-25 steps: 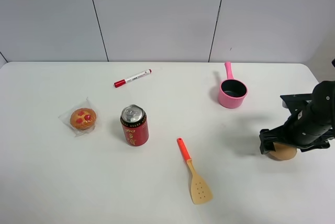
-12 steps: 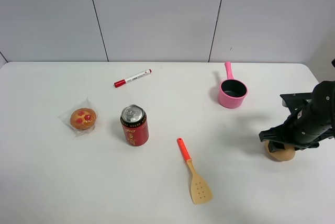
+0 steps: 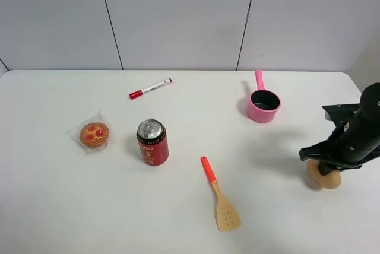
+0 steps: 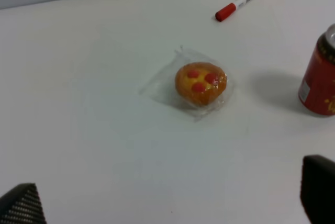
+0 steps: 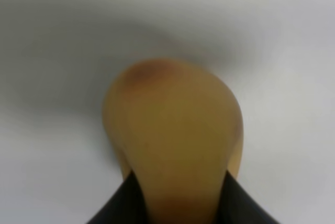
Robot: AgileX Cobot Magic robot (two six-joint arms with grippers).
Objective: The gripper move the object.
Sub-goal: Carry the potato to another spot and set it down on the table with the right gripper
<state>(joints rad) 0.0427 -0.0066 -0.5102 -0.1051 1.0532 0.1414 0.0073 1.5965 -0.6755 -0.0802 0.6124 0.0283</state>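
The right gripper (image 3: 325,167) clenches the tan object (image 3: 329,179) near the right edge of the plain white table (image 3: 178,218), backed by pale grey wall panels (image 3: 178,16). The left gripper (image 4: 170,199) gapes wide.

In the high view the right hand (image 3: 325,160) hides the top of the object (image 3: 329,179). The right wrist view blurs the object, its near end hidden between the fingers (image 5: 118,207). The left wrist view cuts off the can (image 4: 318,77); of the left hand (image 4: 168,199) only the fingertips (image 4: 22,206) show.
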